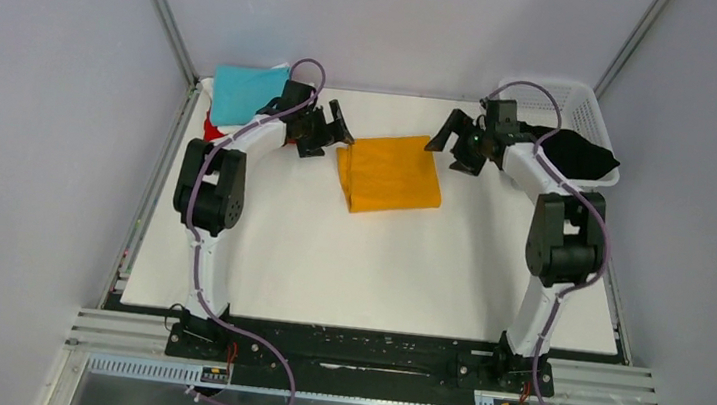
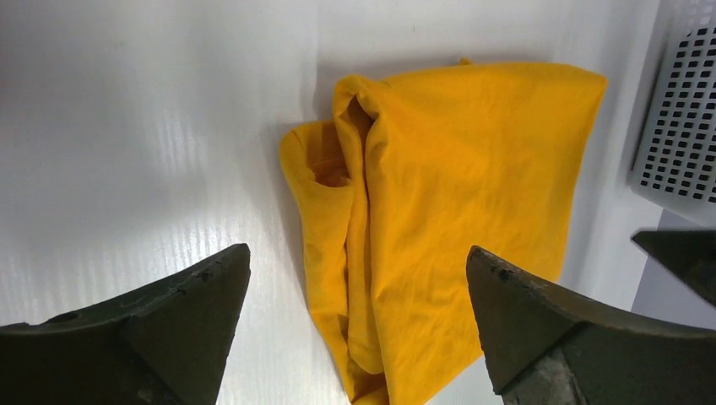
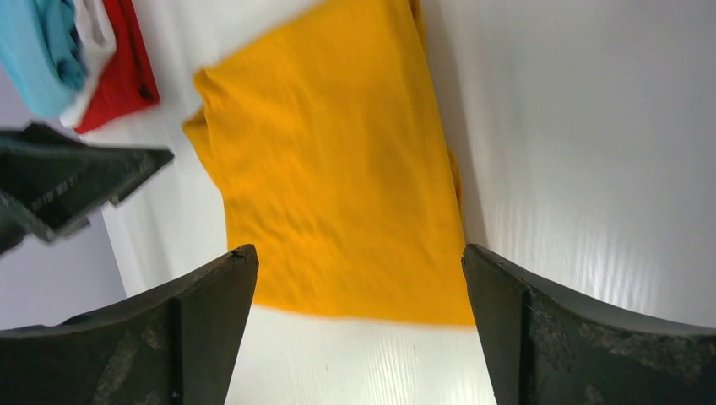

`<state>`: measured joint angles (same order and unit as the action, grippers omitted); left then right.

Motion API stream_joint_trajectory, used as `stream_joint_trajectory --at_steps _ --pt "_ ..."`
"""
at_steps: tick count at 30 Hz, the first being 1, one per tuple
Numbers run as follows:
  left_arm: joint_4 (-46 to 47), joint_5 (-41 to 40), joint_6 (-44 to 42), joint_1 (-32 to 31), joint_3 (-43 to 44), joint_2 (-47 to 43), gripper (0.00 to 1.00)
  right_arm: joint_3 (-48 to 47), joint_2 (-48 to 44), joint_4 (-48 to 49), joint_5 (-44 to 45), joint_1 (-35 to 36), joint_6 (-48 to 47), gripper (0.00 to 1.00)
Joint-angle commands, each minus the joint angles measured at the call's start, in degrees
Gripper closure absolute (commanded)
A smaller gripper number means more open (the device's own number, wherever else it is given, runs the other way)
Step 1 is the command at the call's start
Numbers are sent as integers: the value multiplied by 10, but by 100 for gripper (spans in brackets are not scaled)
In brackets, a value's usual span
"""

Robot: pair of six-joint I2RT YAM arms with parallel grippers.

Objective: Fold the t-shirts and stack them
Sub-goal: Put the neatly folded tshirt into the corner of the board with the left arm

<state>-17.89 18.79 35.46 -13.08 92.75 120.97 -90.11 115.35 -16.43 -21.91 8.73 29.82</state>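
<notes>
Between the left gripper [image 1: 330, 131] and right gripper [image 1: 451, 144], both spread wide and empty, your orange-yellow t-shirt [image 1: 390, 174] lies folded; stacking it on the teal pile [image 1: 245, 92] and folding the black t-shirt [image 1: 581, 154] seem left.

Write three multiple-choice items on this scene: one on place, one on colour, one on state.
1. The shirt in the basket is: A black; B red; C white.
2. The orange-yellow shirt lies: A in the basket; B on the table between left pincer and right pincer; C on the teal shirt.
3. Both pincers are: A shut on cloth; B open, empty; C one open, one shut.
Key: 1A, dark cloth fills the basket; 2B, the top view shows it there; 3B, the wrist views show them spread wide, gripping nothing.
</notes>
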Motion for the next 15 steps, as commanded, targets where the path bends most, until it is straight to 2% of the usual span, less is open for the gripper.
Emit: stream_joint_trajectory --at_steps 1,6,11,15 --pt "-2 6 -17 -17 27 24 1 151 -122 84 35 5 8 0" --pt "-71 -42 -21 -40 100 89 2 279 -217 94 77 5 11 0" --pt "-105 -53 -21 -67 157 141 16 379 -314 95 107 5 6 1" --pt "-130 -63 -24 -89 215 182 48 429 -392 89 127 5 4 0"
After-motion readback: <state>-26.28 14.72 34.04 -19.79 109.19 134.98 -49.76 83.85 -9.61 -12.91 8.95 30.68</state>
